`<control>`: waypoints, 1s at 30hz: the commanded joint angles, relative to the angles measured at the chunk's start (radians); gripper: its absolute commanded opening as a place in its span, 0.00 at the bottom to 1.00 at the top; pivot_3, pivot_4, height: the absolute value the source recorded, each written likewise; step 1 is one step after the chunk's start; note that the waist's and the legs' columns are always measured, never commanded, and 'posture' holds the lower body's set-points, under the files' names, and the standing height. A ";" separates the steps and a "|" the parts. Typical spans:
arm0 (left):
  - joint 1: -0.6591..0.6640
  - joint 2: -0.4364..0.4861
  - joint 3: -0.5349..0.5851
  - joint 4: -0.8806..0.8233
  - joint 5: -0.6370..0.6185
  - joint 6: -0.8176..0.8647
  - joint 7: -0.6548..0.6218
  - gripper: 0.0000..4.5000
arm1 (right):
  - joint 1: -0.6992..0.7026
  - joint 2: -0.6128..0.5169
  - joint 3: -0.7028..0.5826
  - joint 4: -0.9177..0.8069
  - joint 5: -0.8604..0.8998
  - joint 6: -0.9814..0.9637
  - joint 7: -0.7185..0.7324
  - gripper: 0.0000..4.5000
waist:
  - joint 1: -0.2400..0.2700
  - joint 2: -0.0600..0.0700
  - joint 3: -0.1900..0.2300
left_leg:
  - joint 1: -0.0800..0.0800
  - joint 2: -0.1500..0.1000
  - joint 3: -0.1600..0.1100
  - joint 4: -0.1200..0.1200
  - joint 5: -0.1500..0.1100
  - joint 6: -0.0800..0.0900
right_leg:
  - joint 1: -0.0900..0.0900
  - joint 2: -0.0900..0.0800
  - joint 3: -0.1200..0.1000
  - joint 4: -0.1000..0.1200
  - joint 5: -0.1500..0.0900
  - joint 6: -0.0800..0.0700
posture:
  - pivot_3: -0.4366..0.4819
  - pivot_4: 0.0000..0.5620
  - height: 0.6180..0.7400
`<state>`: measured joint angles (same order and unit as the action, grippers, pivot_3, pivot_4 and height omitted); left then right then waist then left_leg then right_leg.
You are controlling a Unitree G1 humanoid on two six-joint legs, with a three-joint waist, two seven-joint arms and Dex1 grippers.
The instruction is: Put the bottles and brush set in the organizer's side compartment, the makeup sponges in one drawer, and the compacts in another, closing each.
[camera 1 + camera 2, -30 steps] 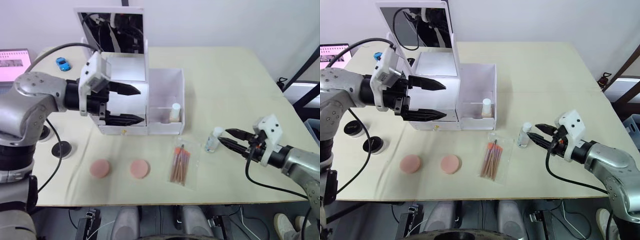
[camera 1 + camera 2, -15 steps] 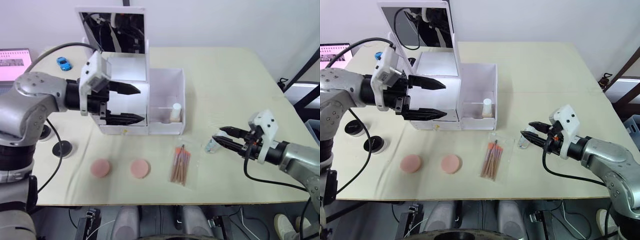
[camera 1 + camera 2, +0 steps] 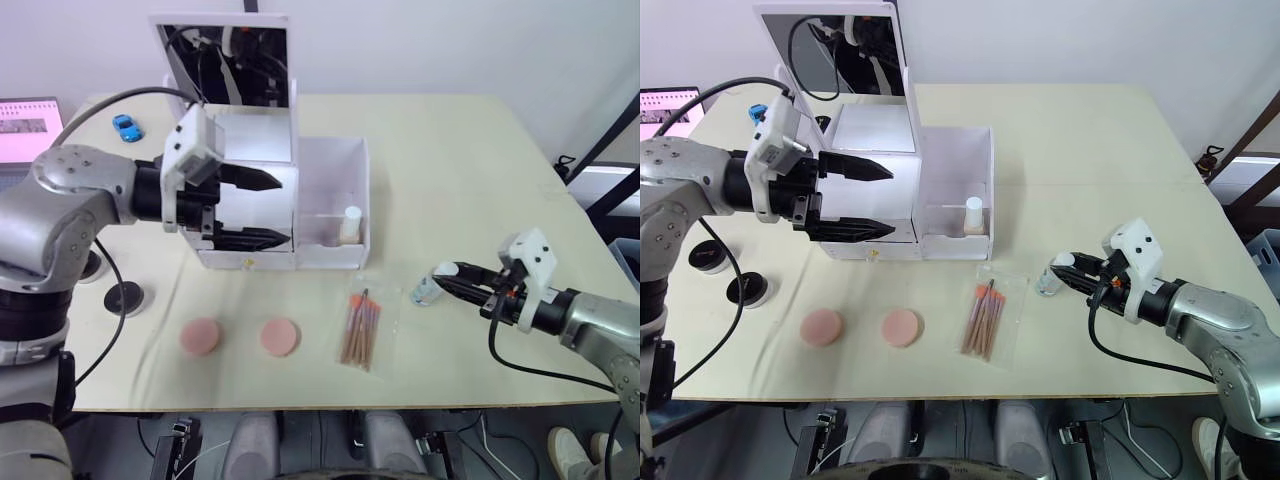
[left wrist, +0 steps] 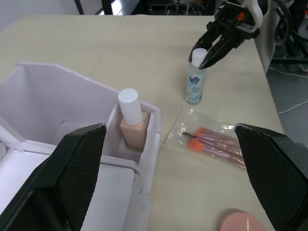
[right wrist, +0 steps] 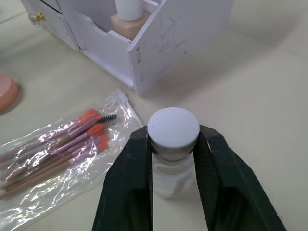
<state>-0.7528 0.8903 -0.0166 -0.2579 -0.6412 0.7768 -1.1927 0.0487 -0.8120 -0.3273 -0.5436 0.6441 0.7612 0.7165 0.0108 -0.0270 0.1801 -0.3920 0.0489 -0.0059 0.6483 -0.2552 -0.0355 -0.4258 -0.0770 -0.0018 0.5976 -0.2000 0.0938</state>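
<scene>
From the head cameras, a white organizer [image 3: 290, 215] stood at about eleven o'clock on the pale table [image 3: 470, 160], its mirror lid raised. A foundation bottle [image 3: 350, 224] already stood in the organizer's side compartment [image 3: 335, 205]. The left gripper [image 3: 262, 209] hung in front of the drawers, its two fingers spread wide and empty. At four o'clock, the right gripper [image 3: 447, 277] was closed on the neck of a small clear bottle [image 3: 426, 291], which stood on the table just beside a bagged brush set [image 3: 362, 329]. Two pink makeup sponges [image 3: 240, 337] lay at seven o'clock, well apart from the drawers.

From the left wrist camera, the clear bottle [image 4: 195, 79] stood upright with black fingertips [image 4: 208, 54] pinching just under its white cap, and the brush set [image 4: 216, 143] lay near it.

From the right wrist camera, both fingers [image 5: 131, 178] pressed the bottle [image 5: 172, 166] right below the cap [image 5: 173, 128].

The grip sat high and narrow, so the bottle could swing or slip free once lifted. Carried tilted, it might strike the compartment wall or knock over the foundation bottle inside.
</scene>
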 commanded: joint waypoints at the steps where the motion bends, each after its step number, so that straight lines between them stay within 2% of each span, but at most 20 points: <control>1: -0.029 0.007 0.017 -0.014 0.002 -0.015 0.003 1.00 | 0.000 0.000 -0.032 -0.016 0.018 -0.014 0.007 0.15 | 0.000 0.000 0.000 | 0.000 0.000 0.000 0.000 0.000 0.000 | 0.000 0.000 0.000 0.000 0.000 0.000 | 0.48 0.27 0.87; 6: -0.034 0.003 0.013 -0.009 0.004 -0.017 0.003 1.00 | -0.008 -0.010 -0.046 -0.026 0.037 -0.002 0.007 0.15 | 0.000 0.000 0.000 | 0.000 0.000 0.000 0.000 0.000 0.000 | 0.000 0.000 0.000 0.000 0.000 0.000 | 0.48 0.27 0.87; 12: -0.025 0.003 0.028 0.001 0.007 -0.021 0.016 1.00 | -0.137 -0.054 -0.083 -0.034 0.134 0.089 -0.021 0.15 | -0.002 0.000 0.000 | 0.000 0.000 0.000 0.000 0.000 0.000 | 0.000 0.000 0.000 0.000 0.000 0.000 | 0.48 0.27 0.87; 17: 0.040 0.046 0.090 0.031 0.015 -0.043 0.021 1.00 | -0.422 -0.133 -0.051 -0.037 0.322 0.259 -0.070 0.15 | -0.011 0.002 0.001 | 0.001 0.000 0.000 0.000 0.000 0.000 | 0.000 0.000 0.000 0.001 0.001 -0.001 | 0.48 0.27 0.87; 21: 0.130 0.105 0.167 0.082 0.040 -0.106 0.007 1.00 | -0.686 -0.135 0.044 -0.007 0.392 0.364 -0.154 0.15 | -0.027 0.002 0.001 | 0.000 0.001 0.000 -0.002 0.000 0.000 | -0.002 0.001 0.000 0.001 0.001 -0.002 | 0.48 0.27 0.87; 22: 0.171 0.110 0.229 0.088 0.027 -0.128 0.006 1.00 | -0.774 -0.123 0.097 0.013 0.416 0.399 -0.144 0.15 | -0.030 0.002 0.001 | 0.000 0.001 0.000 -0.002 0.000 0.000 | -0.002 0.001 0.000 0.001 0.002 -0.003 | 0.48 0.27 0.87; 25: 0.262 0.123 0.369 0.071 -0.019 -0.142 0.006 1.00 | -0.942 -0.078 0.224 0.082 0.411 0.453 -0.111 0.15 | -0.030 0.002 0.001 | -0.001 0.001 0.001 -0.002 0.000 0.000 | -0.003 0.001 0.000 0.000 0.002 -0.004 | 0.48 0.27 0.87; 30: 0.424 0.131 0.498 -0.029 -0.059 -0.112 0.026 1.00 | -1.080 -0.005 0.350 0.206 0.338 0.459 -0.068 0.15 | -0.021 0.001 0.001 | -0.002 0.001 0.002 -0.002 0.000 0.000 | -0.003 -0.001 0.000 -0.001 0.003 -0.004 | 0.48 0.27 0.87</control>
<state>-0.3365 1.0098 0.4339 -0.2402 -0.6731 0.6571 -1.1759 -0.9947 -0.8137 0.0219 -0.3502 1.0136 1.2410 0.6273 -0.0099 -0.0255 0.1814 -0.3944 0.0494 -0.0043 0.6464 -0.2552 -0.0354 -0.4291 -0.0785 -0.0016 0.5968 -0.1976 0.0894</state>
